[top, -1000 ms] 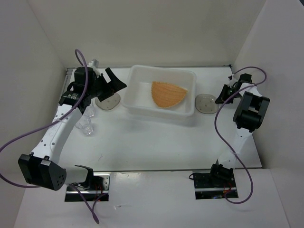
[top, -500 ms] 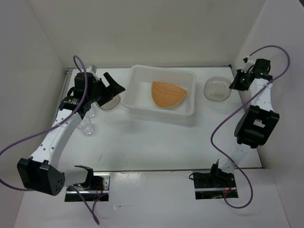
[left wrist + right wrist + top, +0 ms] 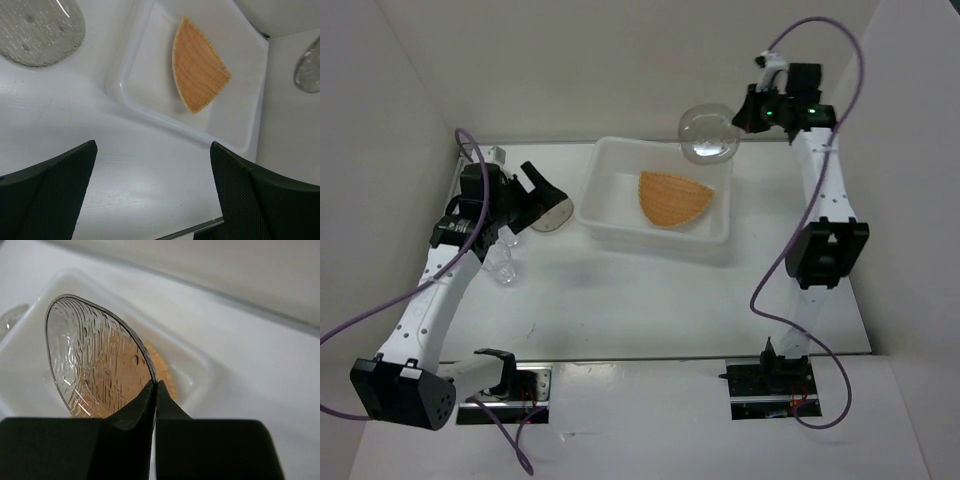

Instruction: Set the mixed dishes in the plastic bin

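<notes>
Above bin (image 3: 655,240), R gripper (image 3: 154,388) pinches oval dish (image 3: 92,357).

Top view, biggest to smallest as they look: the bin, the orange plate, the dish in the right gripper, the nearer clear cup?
1. plastic bin
2. orange plate
3. speckled dish in the right gripper; it is high, near the camera, so it looks enlarged
4. clear cup

Plate (image 3: 675,199) in bin (image 3: 660,241); dish (image 3: 554,212), cups (image 3: 503,263) to L.
</notes>
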Robot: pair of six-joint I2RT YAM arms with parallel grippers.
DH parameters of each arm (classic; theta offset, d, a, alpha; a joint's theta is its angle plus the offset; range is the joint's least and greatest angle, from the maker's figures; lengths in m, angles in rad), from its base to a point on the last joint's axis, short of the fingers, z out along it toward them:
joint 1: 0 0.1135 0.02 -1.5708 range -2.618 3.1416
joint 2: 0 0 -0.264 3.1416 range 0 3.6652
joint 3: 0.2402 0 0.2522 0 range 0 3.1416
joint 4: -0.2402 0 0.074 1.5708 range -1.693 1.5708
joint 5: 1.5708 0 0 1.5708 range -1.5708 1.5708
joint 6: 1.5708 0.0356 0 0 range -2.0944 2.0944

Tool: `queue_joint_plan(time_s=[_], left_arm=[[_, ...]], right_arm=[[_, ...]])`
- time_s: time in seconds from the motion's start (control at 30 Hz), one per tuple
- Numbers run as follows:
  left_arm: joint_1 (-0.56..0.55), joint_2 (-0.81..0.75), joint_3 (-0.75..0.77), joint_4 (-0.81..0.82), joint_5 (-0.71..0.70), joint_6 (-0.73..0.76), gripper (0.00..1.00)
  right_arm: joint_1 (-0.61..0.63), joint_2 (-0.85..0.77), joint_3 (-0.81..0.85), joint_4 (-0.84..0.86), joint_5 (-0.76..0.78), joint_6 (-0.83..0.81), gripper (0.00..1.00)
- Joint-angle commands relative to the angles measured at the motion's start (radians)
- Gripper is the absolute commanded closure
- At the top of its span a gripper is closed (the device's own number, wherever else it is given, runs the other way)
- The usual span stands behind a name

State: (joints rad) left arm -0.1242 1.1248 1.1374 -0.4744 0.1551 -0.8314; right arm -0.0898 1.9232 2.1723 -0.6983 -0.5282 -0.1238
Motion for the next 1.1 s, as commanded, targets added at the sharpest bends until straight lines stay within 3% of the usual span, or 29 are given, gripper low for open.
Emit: queue_joint_plan(time_s=[0.0, 0.27, 0.57, 0.67, 0.7, 0.77, 0.8, 0.87, 0.9, 1.03, 1.07], left_arm=[[0.026, 0.009, 0.064, -0.064, 0.003, 0.049, 0.00], [0.103, -0.161, -0.013, -0.087, -0.020, 0.015, 0.00], [0.147, -0.313, -0.088, -0.162, -0.029, -0.037, 0.00], [0.147, -0.323, -0.125, -0.162, -0.020, -0.061, 0.00], [0.147, -0.307, -0.134, -0.152, -0.011, -0.061, 0.00], [0.147, -0.278, -0.143, -0.133, -0.002, -0.061, 0.00], [0.147, -0.226, -0.143, -0.133, -0.002, -0.061, 0.00], [0.147, -0.153, -0.107, -0.122, -0.012, -0.017, 0.00], [0.147, -0.063, -0.055, -0.113, -0.040, -0.005, 0.00], [0.179, 0.228, 0.111, -0.101, -0.019, 0.104, 0.00], [0.196, 0.363, 0.242, -0.119, -0.019, 0.147, 0.00]], right_arm=[[0.154, 0.091, 0.006, -0.078, 0.057, -0.003, 1.00], [0.283, 0.292, 0.015, -0.047, 0.129, -0.004, 1.00], [0.262, 0.385, -0.020, -0.036, 0.227, -0.013, 0.96], [0.262, 0.385, -0.029, -0.036, 0.227, -0.033, 0.76], [0.262, 0.385, -0.029, -0.036, 0.227, -0.033, 0.56], [0.253, 0.385, -0.014, -0.067, 0.218, -0.033, 0.36], [0.252, 0.372, 0.010, -0.067, 0.218, -0.019, 0.21], [0.243, 0.350, 0.032, -0.081, 0.199, 0.000, 0.07], [0.243, 0.321, 0.052, -0.093, 0.198, 0.000, 0.02], [0.234, 0.243, 0.072, -0.131, 0.172, -0.033, 0.02], [0.234, 0.223, 0.049, -0.132, 0.172, -0.065, 0.02]])
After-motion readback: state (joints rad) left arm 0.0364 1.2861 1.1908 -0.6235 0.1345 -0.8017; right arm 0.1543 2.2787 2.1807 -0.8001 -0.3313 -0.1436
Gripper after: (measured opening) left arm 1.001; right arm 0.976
